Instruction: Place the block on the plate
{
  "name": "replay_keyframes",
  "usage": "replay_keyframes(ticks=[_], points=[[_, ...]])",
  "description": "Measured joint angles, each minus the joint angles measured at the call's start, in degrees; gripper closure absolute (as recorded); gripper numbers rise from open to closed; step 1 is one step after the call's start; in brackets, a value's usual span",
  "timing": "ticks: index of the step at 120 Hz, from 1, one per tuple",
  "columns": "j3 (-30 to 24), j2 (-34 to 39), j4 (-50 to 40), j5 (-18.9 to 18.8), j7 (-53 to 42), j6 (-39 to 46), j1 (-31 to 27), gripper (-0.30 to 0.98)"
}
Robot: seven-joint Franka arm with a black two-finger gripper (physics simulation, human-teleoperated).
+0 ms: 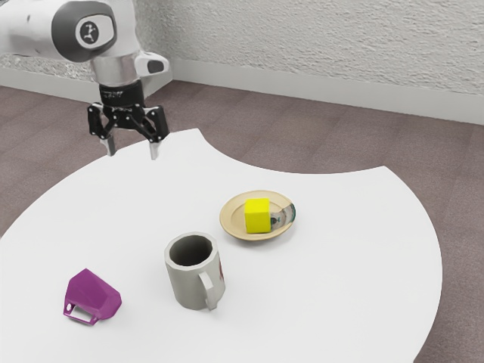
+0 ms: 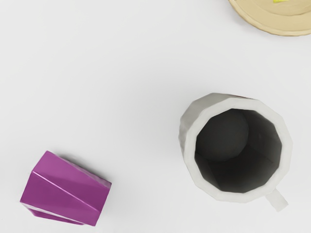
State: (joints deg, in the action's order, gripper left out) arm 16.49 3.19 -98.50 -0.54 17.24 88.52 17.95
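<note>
My gripper (image 1: 132,144) hangs at the upper left of the exterior view, above the table's far left edge, its two fingers spread apart with nothing between them. The yellow block (image 1: 258,216) rests on the tan round plate (image 1: 237,231), well away from my gripper toward the exterior view's right. In the wrist view part of the plate (image 2: 272,22) appears in a corner, with a sliver of the yellow block (image 2: 280,1) on it.
Beside the block on the plate lies a grey, patterned object (image 1: 283,217). A grey mug (image 1: 190,283) stands near the plate, also below my hand as a mug (image 2: 286,145). A purple faceted item (image 1: 92,296) lies on the white table (image 1: 333,287).
</note>
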Motion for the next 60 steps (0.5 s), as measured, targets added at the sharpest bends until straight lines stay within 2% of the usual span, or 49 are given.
replay_keyframes(ticks=[19, 27, 34, 60], points=[[3.3, 0.4, -0.8, 0.1, -5.1, 1.3, 0.1, 0.00], [-2.2, 0.2, -0.8, 0.3, -6.9, 1.7, -5.0, 0.00], [-4.9, 0.0, -0.8, 0.4, -8.3, 2.1, -7.0, 0.00], [-6.7, -0.1, -0.7, 0.7, -12.5, 3.1, -6.9, 0.00]])
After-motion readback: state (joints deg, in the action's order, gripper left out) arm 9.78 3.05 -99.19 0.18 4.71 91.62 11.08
